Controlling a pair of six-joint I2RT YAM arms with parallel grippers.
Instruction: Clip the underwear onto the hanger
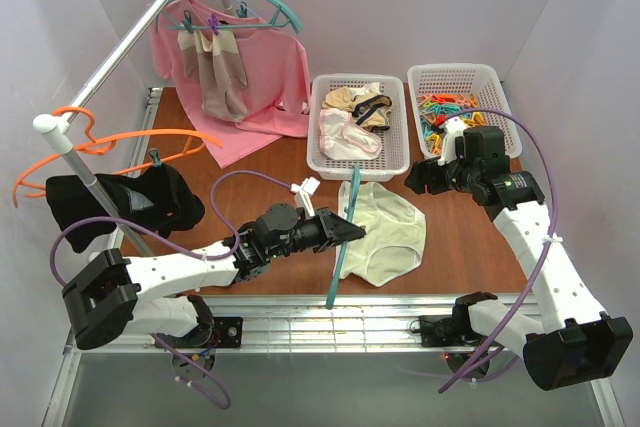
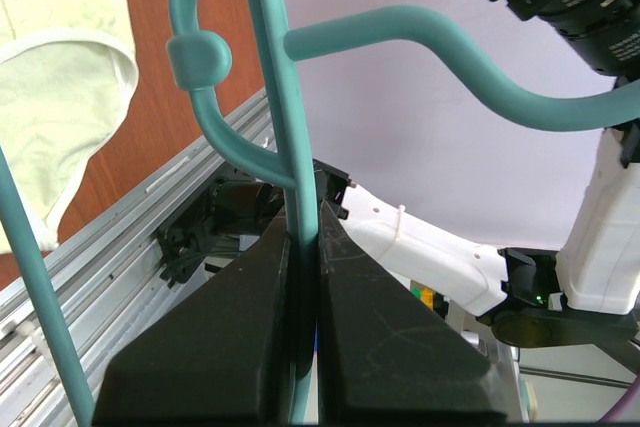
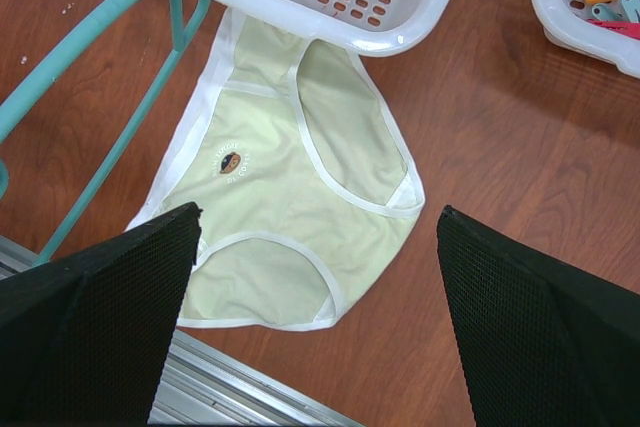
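I see my left gripper carrying the hanger (image 1: 334,282), held up on edge just beside the underwear (image 1: 388,232), which lies flat against the white basket (image 1: 318,147). The left fingers (image 2: 230,327) pinch the hanger's stem (tightly); the right fingers (image 3: 100,317) are spread wide, empty.

Top camera sat fixed above and behind the arm bases and looked down on the whole table (image 1: 470,237) from far off. Left wrist camera looked along the left gripper (image 2: 303,237), very near the hanger (image 2: 272,97). Right wrist camera faced down past the right gripper (image 3: 320,217) onto the underwear (image 3: 280,197). All three views shared hanger and underwear.
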